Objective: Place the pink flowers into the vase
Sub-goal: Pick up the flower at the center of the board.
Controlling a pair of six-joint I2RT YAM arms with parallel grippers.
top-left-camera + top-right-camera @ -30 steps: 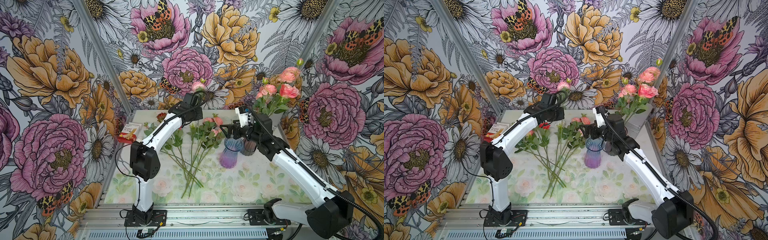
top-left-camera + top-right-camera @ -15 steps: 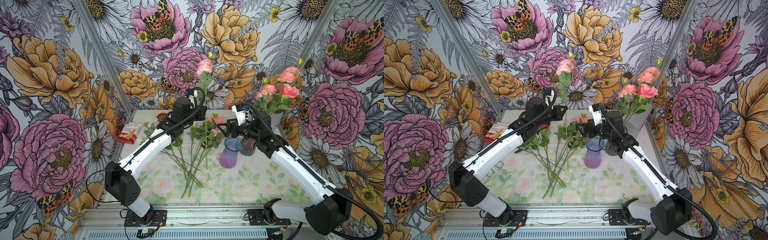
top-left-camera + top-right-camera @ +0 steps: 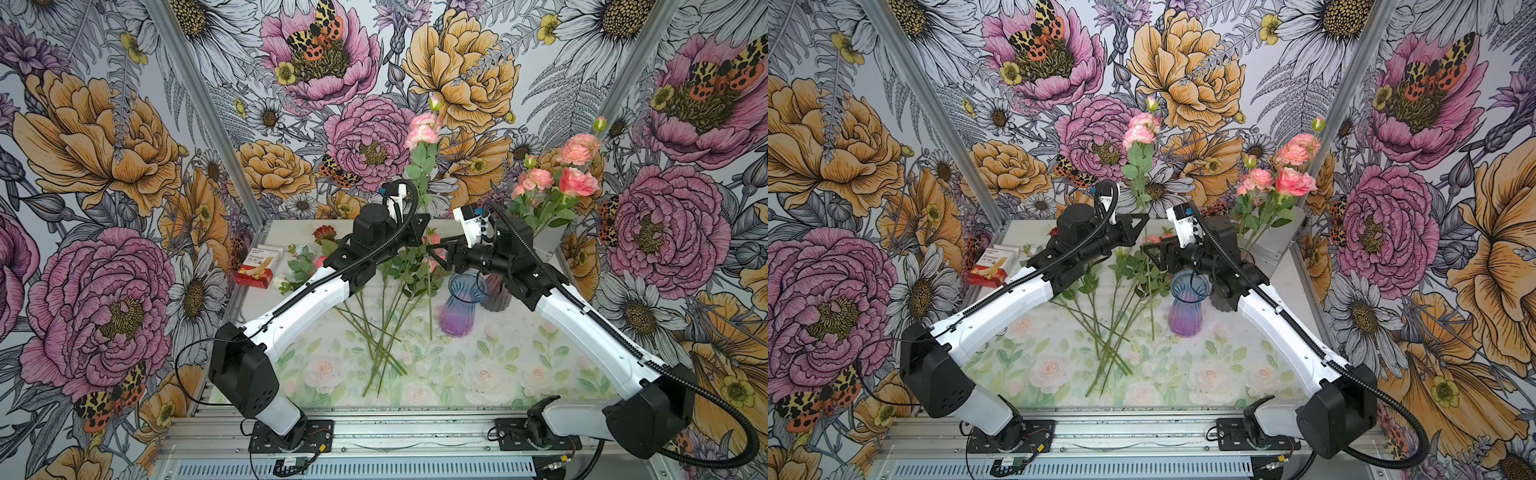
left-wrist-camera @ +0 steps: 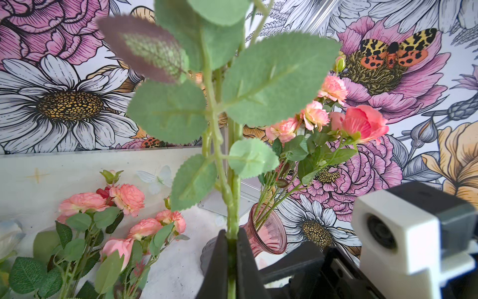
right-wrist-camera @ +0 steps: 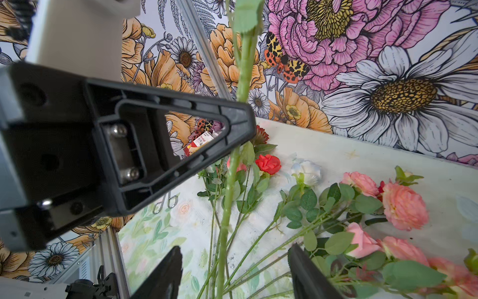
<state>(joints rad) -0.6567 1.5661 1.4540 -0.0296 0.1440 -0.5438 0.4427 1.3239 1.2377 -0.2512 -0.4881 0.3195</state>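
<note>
In both top views the left claw (image 3: 419, 221) is clamped on the green stem of a long salmon-pink spray (image 3: 424, 129), standing it upright over the flower-printed table (image 3: 519, 365). Its cut end hangs just beside a ribbed blue-and-violet glass vase (image 3: 462, 305) that looks empty. The right claw (image 3: 435, 255) sits lower along the same stem, jaws apart. A bunch of pink flowers (image 3: 1283, 174) already stands at the back right, while several loose pink sprays (image 3: 1121, 299) lie crossed on the table, so I'd judge the job under half done. From the left wrist, the left claw (image 4: 232, 240) pinches the stem tight, and behind it the bunch's stems drop into a pink-tinted glass vase (image 4: 269, 233). From the right wrist, the right claw (image 5: 232, 269) straddles the stem with a gap on each side, gripping nothing. A red flower (image 5: 267, 164) and a white rose (image 5: 307, 172) lie beyond it on the table, neither of them wanted. To me it looks like a hand-over in the making. Against a second ago, the spray's flowers have come higher into view, the left arm has stretched forward, and the right claw's jaws have narrowed.
</note>
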